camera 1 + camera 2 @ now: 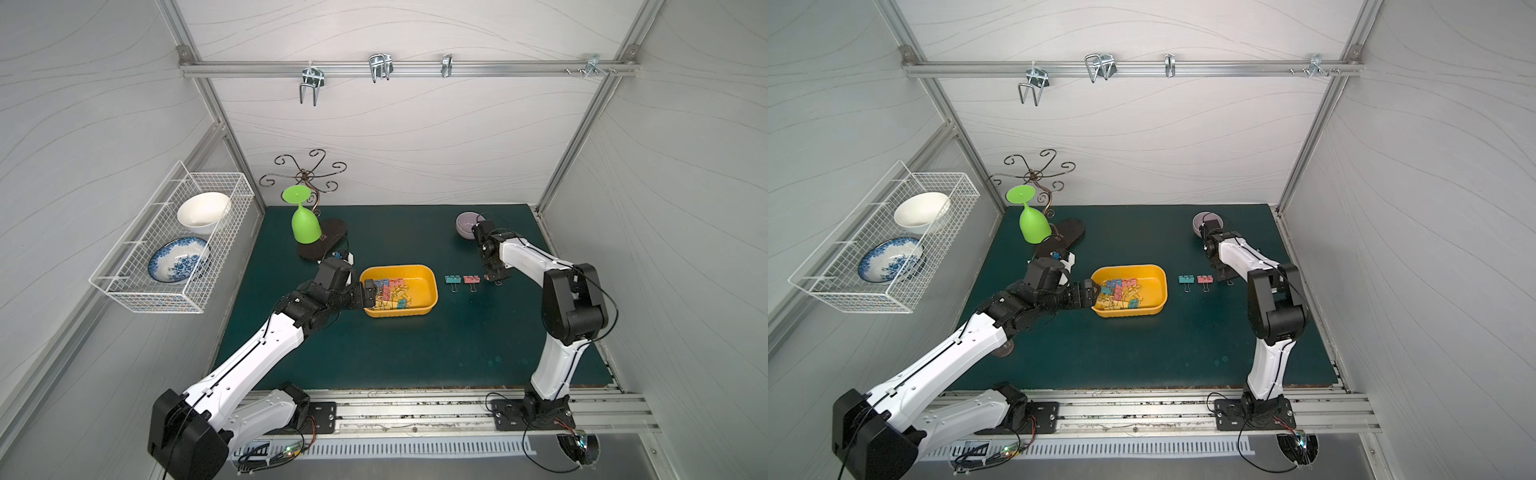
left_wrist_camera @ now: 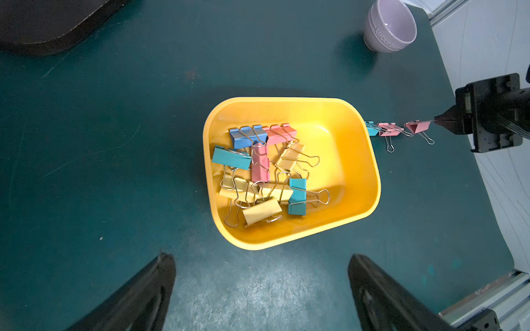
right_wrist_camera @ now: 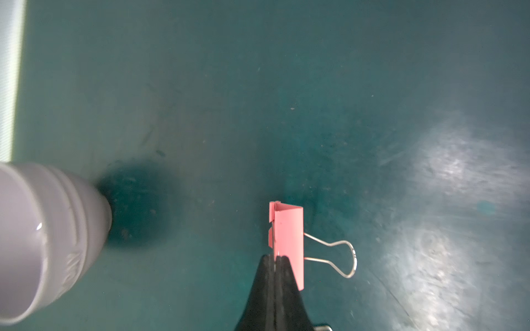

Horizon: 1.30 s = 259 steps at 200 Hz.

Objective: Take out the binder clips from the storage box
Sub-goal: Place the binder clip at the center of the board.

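Your left gripper (image 2: 261, 256) hangs spread wide at the left end of the storage box (image 1: 432, 291), which lies mid-way across the tabletop (image 1: 415, 353), long axis along the front edge, binder clips (image 1: 390, 293) heaped inside. Rightward, your right gripper (image 3: 275, 258) is pinched tight on a pink clip (image 3: 288, 238) by its handle.
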### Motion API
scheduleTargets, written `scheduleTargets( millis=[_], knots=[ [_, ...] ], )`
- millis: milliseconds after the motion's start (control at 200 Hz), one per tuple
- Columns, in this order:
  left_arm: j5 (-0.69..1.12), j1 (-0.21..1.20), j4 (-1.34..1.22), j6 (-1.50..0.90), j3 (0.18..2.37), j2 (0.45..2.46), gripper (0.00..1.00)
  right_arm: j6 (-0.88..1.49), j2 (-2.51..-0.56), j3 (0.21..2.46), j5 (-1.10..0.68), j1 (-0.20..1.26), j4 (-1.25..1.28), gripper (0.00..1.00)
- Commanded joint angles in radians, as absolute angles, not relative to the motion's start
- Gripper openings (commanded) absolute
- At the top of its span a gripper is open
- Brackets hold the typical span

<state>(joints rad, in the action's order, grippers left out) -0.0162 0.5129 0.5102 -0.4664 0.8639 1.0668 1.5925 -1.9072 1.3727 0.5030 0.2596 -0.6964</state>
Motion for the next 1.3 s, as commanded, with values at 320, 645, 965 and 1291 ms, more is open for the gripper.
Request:
scheduleTargets(
  millis=[320,645,965,1291],
  knots=[
    [-0.052,0.508,0.511,-0.450,0.896,1.026,0.98,1.608,-1.948,1.355,0.402,0.272,-0.818,0.04],
    [-0.021,0.508,0.471,-0.472,0.855,0.935,0.98,1.536,-1.906,1.322,0.376,0.272,-0.821,0.08],
    [0.007,0.508,0.487,-0.483,0.883,0.959,0.99,1.479,-1.881,1.296,0.350,0.273,-0.726,0.00],
    [0.006,0.508,0.480,-0.509,0.871,0.962,0.98,1.587,-1.886,1.223,0.360,0.280,-0.687,0.00]
  ],
)
